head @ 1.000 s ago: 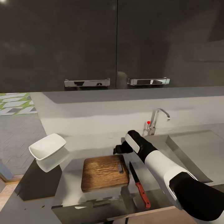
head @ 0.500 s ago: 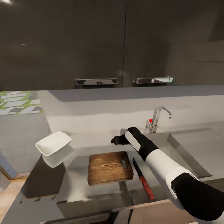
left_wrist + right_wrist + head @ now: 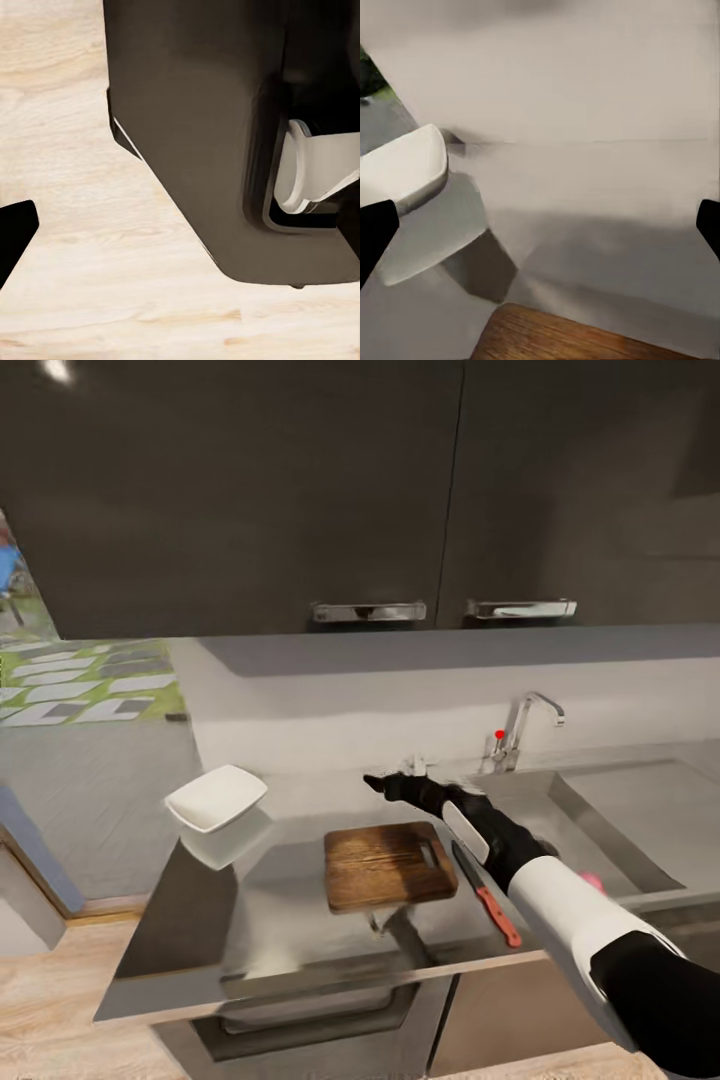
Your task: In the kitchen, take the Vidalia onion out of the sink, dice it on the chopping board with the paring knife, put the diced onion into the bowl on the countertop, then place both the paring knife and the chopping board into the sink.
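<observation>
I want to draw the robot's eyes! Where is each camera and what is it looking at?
Head view: up on the head, facing the glossy grey countertop; the right arm and right gripper show.
Left wrist view: on the left arm, facing the light wood floor; a black fingertip shows.
Right wrist view: facing the backsplash; two fingertips show.
Head and right wrist share the white squarish bowl and brown wooden chopping board.

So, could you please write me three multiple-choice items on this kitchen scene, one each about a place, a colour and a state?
1. Where does the paring knife lie?
A. on the chopping board
B. on the countertop, sink side of the board
C. in the bowl

2. What colour is the knife's handle?
A. red
B. blue
C. white

3. How is the right pincer?
A. shut on the knife
B. shut on the bowl
C. open, holding nothing

Answers: 1 B, it rests beside the chopping board. 2 A, plainly red. 3 C, fingertips stand wide apart.
</observation>
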Motion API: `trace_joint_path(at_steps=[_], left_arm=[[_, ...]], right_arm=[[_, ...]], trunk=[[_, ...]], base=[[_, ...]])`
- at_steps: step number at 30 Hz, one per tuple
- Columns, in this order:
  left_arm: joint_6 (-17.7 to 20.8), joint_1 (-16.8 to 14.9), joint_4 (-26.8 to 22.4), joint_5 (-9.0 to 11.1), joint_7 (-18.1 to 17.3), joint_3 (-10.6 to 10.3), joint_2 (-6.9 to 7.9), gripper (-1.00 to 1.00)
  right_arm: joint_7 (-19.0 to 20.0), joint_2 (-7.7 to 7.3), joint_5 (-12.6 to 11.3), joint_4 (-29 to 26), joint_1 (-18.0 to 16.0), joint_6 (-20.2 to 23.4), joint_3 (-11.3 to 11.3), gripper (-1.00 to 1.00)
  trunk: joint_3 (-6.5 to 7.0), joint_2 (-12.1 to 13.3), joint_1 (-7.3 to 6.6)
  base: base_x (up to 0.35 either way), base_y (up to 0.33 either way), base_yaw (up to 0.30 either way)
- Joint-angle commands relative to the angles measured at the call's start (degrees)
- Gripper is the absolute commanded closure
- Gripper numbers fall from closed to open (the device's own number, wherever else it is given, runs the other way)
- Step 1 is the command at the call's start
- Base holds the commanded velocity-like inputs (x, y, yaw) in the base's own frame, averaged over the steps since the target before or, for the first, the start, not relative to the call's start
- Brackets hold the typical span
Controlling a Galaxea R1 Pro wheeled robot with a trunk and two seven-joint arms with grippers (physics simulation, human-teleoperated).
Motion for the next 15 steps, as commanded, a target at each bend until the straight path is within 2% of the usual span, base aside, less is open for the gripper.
trace_joint_path(at_steps=[1,2,3,5,10,12,15], left_arm=[[-0.08,0.01,-0.09,0.02,0.0,0.03,0.18,-1.0],[-0.08,0.01,-0.12,0.03,0.0,0.02,0.27,-1.0],[-0.1,0.01,-1.34,0.06,0.0,0.06,0.94,-1.0],[-0.09,0.01,-1.69,0.09,0.0,0.07,1.32,-1.0],[-0.11,0.01,-2.92,0.3,0.07,0.65,4.47,-1.0],[-0.1,0.01,-5.08,0.37,0.11,2.36,6.46,-1.0],[-0.09,0.01,-7.36,0.4,0.14,5.49,7.95,-1.0]], right_arm=[[2.65,-0.99,0.07,0.17,0.49,-3.37,0.29,-1.0],[3.59,-1.36,0.29,0.27,0.75,-4.9,0.31,-1.0],[6.14,-2.59,1.35,0.71,2.02,-11.18,0.46,-1.0],[6.07,-2.7,1.54,0.75,2.16,-11.86,0.5,-1.0],[4.88,-2.89,1.85,0.78,2.35,-12.81,0.55,-1.0],[4.43,-2.92,1.91,0.81,2.38,-12.96,0.55,-1.0],[4.25,-2.93,1.94,0.8,2.39,-12.99,0.56,-1.0]], trunk=[[-0.11,-0.13,0.01],[-0.11,-0.13,0.01],[-0.11,-0.13,0.01],[-0.11,-0.13,0.01],[-0.11,-0.13,0.01],[-0.11,-0.13,0.01],[-0.11,-0.13,0.01]], base=[[-0.227,0.225,0.0],[-0.227,0.226,0.0],[-0.227,0.226,0.0],[-0.227,0.226,0.0],[-0.227,0.226,0.0],[-0.227,0.226,0.0],[-0.227,0.228,0.0]])
